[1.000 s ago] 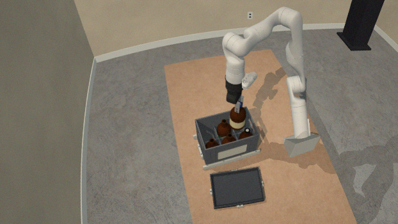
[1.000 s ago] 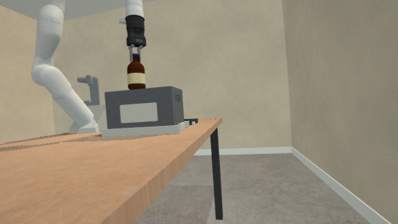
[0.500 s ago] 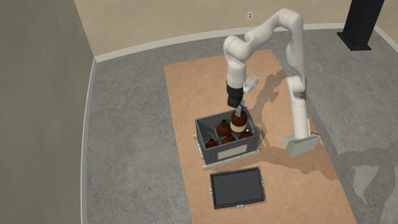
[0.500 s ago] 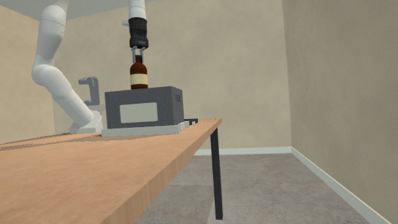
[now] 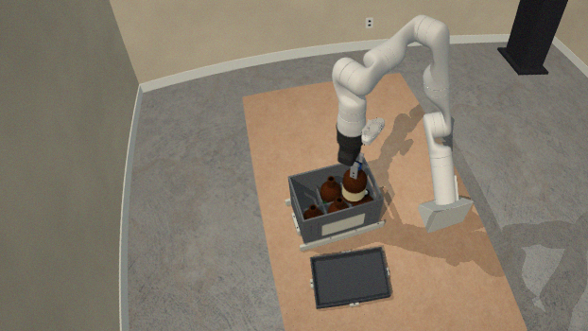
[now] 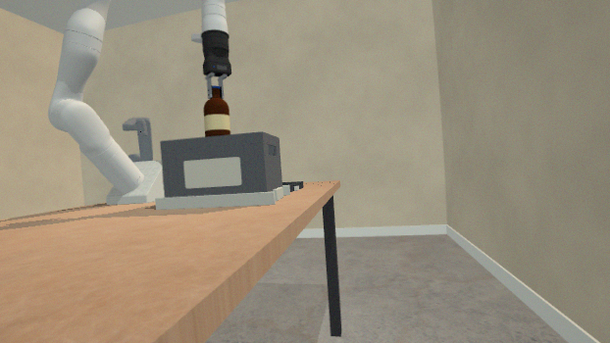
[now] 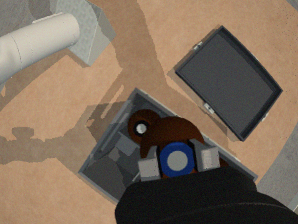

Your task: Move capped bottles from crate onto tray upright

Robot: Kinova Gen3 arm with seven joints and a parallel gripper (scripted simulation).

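Observation:
My gripper (image 5: 356, 166) is shut on the blue cap of a brown bottle with a cream label (image 5: 354, 185). The bottle hangs upright, above the right side of the grey crate (image 5: 336, 205). In the side view the gripper (image 6: 216, 90) holds the bottle (image 6: 217, 116) with its body showing above the crate's rim (image 6: 221, 164). The wrist view shows the blue cap (image 7: 176, 160) between the fingers. Four other brown bottles (image 5: 330, 187) stand in the crate; one white-topped cap (image 7: 141, 128) shows in the wrist view. The dark tray (image 5: 350, 277) lies empty in front of the crate.
The crate has inner dividers and rests on a pale base (image 5: 341, 235). The arm's base (image 5: 444, 213) stands to the right of the crate. The table's edge (image 6: 294, 220) runs close beside the crate and the tray (image 7: 226, 83).

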